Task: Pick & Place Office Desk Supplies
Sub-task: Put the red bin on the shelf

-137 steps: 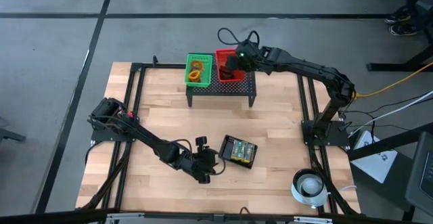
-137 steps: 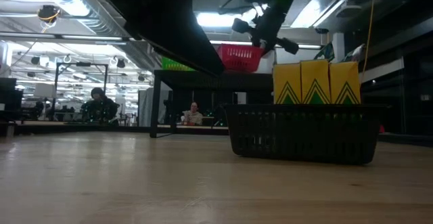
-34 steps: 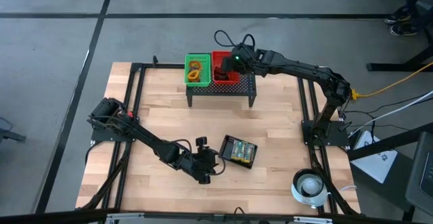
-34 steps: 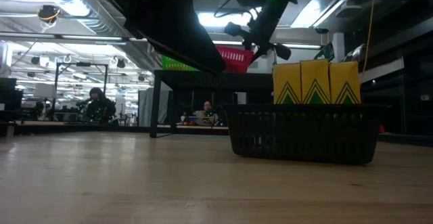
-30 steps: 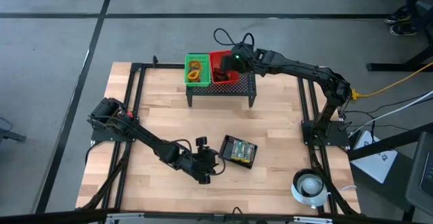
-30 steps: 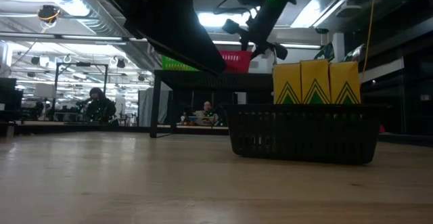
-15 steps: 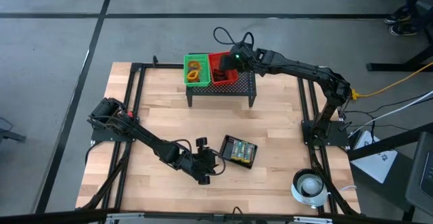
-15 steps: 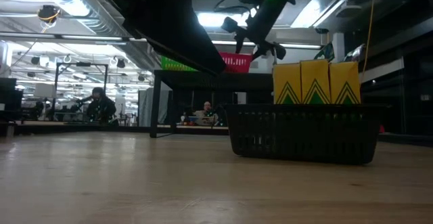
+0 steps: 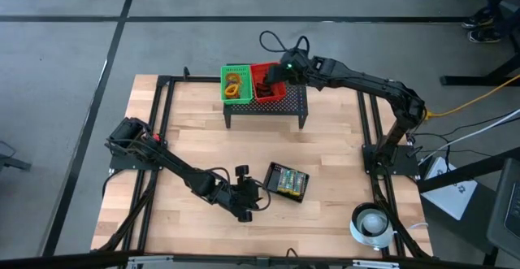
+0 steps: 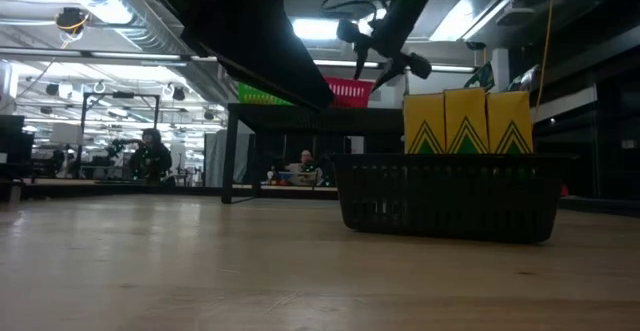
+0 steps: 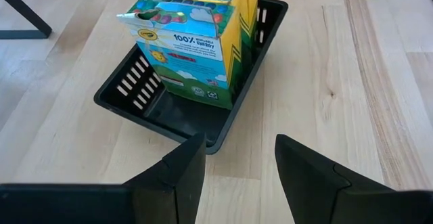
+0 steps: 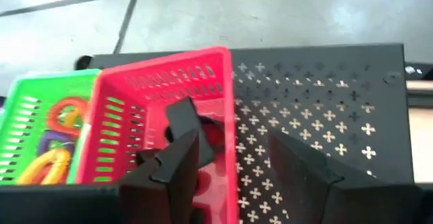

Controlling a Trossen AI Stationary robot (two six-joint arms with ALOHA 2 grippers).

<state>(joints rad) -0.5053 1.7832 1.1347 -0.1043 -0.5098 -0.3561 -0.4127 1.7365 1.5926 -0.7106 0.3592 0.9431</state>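
Note:
A red basket (image 9: 269,84) and a green basket (image 9: 236,84) stand side by side on the black mesh stand (image 9: 286,106) at the table's far side. The red one holds black clips (image 12: 184,119). The green one holds orange, purple and yellow loops (image 12: 55,139). My right gripper (image 12: 233,176) hovers open just above the red basket's right rim (image 9: 275,75). Near the table's front, green and yellow printed packets (image 11: 196,31) stand upright in a black tray (image 11: 169,109). My left gripper (image 11: 238,163) is open, low over the wood a short way left of that tray (image 9: 286,181).
A round white object (image 9: 372,223) sits at the table's near right corner. Black frame rails (image 9: 162,114) run along both sides of the table. Bare wood (image 9: 244,147) lies between the mesh stand and the tray. People sit at desks far behind the table (image 10: 150,156).
My right gripper has barely moved and is still over the red basket. The left arm and the tray have kept still.

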